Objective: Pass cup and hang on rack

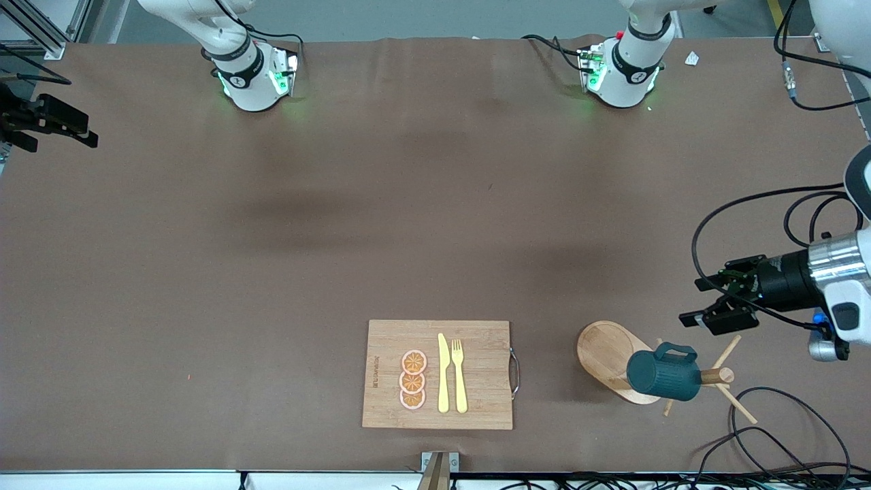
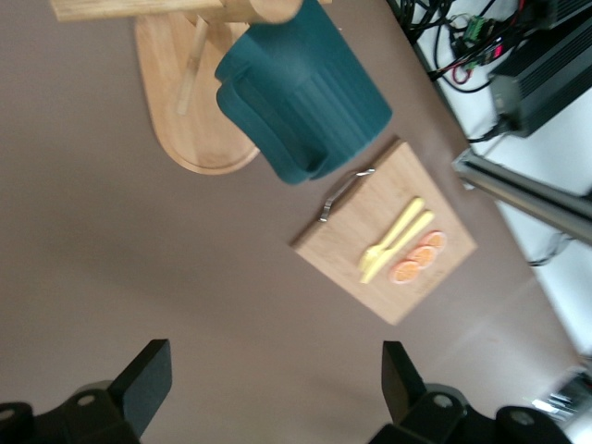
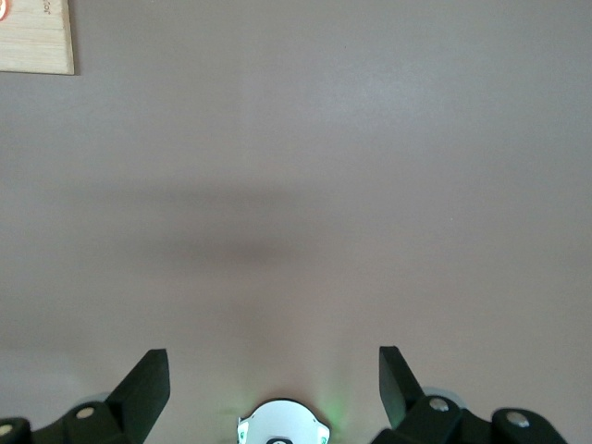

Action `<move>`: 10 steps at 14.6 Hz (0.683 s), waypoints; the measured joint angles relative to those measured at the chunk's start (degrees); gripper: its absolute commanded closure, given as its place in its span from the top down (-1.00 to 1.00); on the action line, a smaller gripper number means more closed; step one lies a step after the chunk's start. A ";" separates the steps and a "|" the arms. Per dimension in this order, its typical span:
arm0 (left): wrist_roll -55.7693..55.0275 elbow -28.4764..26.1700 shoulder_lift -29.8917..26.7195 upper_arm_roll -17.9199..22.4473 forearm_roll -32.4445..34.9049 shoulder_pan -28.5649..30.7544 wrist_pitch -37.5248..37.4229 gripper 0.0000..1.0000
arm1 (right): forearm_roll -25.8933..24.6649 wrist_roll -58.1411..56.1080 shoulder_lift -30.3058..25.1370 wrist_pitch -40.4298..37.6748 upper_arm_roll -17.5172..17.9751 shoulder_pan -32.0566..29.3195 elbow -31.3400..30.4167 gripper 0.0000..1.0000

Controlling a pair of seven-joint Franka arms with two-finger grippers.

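The dark teal cup [image 1: 663, 374] hangs sideways on the light wooden rack [image 1: 602, 350], up by the top of its post. The rack stands close to the front camera at the left arm's end of the table. My left gripper [image 1: 694, 301] hovers open and empty over the table beside the rack, apart from the cup. Its wrist view shows the cup [image 2: 305, 92] and the rack's oval base [image 2: 180, 111] ahead of the open left gripper [image 2: 276, 388]. My right gripper [image 1: 90, 133] waits open and empty over the table's edge at the right arm's end; under it [image 3: 274, 388] lies bare table.
A bamboo cutting board [image 1: 483, 354] with orange slices [image 1: 413, 380], a yellow knife and a fork [image 1: 458, 374] lies near the front edge, mid-table. Black cables [image 1: 769, 435] loop on the table by the rack. The arm bases [image 1: 252, 82] stand along the back edge.
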 measured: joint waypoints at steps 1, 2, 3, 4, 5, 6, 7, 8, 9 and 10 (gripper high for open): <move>0.00 0.00 -0.79 -0.56 3.36 -1.16 -0.55 1.00 | 0.00 0.00 0.00 0.00 -0.02 0.00 0.00 1.00; 0.00 -0.01 -1.47 -1.53 6.64 -2.15 -1.09 1.00 | 0.00 0.00 0.00 0.00 -0.02 0.00 0.00 1.00; -0.01 -0.02 -2.13 -2.89 10.19 -2.81 -1.93 1.00 | 0.00 0.00 0.00 0.00 -0.02 0.00 -0.01 1.00; -0.02 -0.02 -2.74 -4.53 14.10 -3.17 -2.97 1.00 | 0.00 0.01 0.00 0.00 -0.02 0.00 -0.01 1.00; -0.02 -0.03 -3.42 -6.45 18.05 -3.20 -3.94 1.00 | 0.00 0.01 0.00 0.00 -0.03 0.00 -0.01 1.00; -0.02 -0.01 -4.20 -8.53 21.65 -3.11 -4.83 1.00 | 0.00 0.01 0.00 0.00 -0.04 0.00 -0.02 1.00; -0.02 -0.01 -5.13 -10.14 24.20 -3.07 -5.75 1.00 | 0.00 0.02 0.00 0.00 -0.05 -0.01 -0.03 1.00; 0.17 -0.01 -6.13 -11.07 25.75 -3.07 -6.84 1.00 | 0.00 0.03 0.00 0.00 -0.06 -0.01 -0.03 1.00; 1.48 0.00 -7.22 -11.41 26.46 -3.06 -8.10 1.00 | 0.00 0.03 0.00 0.00 -0.06 -0.01 -0.03 1.00; 4.01 0.01 -8.42 -11.42 26.76 -2.98 -9.49 1.00 | 0.00 0.04 0.00 0.00 -0.06 -0.01 -0.04 1.00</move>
